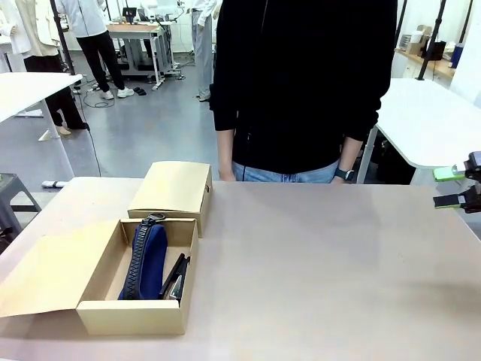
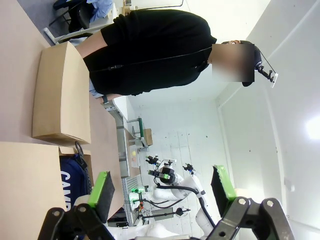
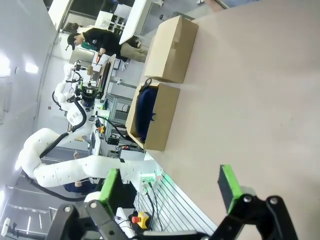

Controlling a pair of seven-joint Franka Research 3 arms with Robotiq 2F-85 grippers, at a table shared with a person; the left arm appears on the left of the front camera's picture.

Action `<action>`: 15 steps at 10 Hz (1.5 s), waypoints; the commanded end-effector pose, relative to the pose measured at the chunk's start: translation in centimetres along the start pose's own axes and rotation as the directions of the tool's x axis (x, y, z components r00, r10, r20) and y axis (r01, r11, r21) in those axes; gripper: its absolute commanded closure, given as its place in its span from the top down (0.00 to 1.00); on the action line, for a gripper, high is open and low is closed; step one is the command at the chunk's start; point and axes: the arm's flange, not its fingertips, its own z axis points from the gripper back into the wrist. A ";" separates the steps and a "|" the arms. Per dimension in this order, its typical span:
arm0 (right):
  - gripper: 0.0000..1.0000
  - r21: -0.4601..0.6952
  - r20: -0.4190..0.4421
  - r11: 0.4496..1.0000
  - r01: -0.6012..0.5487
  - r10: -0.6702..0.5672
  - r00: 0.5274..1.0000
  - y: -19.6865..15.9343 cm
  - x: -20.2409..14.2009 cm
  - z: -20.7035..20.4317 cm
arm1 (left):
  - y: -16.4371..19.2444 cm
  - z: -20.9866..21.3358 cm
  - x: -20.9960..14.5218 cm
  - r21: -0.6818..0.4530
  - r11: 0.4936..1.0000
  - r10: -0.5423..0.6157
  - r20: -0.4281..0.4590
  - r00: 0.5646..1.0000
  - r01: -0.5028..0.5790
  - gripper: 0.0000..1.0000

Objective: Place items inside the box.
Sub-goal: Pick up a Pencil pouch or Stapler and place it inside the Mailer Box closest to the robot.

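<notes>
Box [image 1: 105, 293] sits open at the worktop's [image 1: 316, 263] near left, its flap lid [image 1: 45, 274] folded out flat to the left. Inside lie the navy pencil case [image 1: 146, 259] along the middle and a black stapler [image 1: 176, 277] just beside it on the right. A smaller closed box [image 1: 173, 188] stands just behind, touching or nearly so. A person [image 1: 301, 83] in a black top stands at the far edge.

Right gripper [image 1: 456, 186] hangs at the right edge, jaws spread, holding nothing. Left gripper [image 2: 162, 187] has its jaws spread, empty, with the case's white lettering [image 2: 65, 185] beyond one pad.
</notes>
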 end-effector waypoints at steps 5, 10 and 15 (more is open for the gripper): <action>1.00 0.010 0.003 1.000 0.013 -0.013 1.000 0.5 0.1 0.2 | 0.0 0.0 -0.3 -0.014 1.000 -0.021 -0.002 1.000 0.021 1.00; 1.00 0.010 0.003 1.000 0.013 -0.013 1.000 0.5 0.1 0.2 | 1.8 -5.8 -12.7 -0.398 0.785 -0.619 -0.467 0.631 0.475 1.00; 1.00 0.010 0.003 1.000 0.013 -0.013 1.000 0.5 0.1 0.2 | 6.3 -3.2 -13.0 -0.539 -0.274 -0.950 0.280 -0.138 0.797 1.00</action>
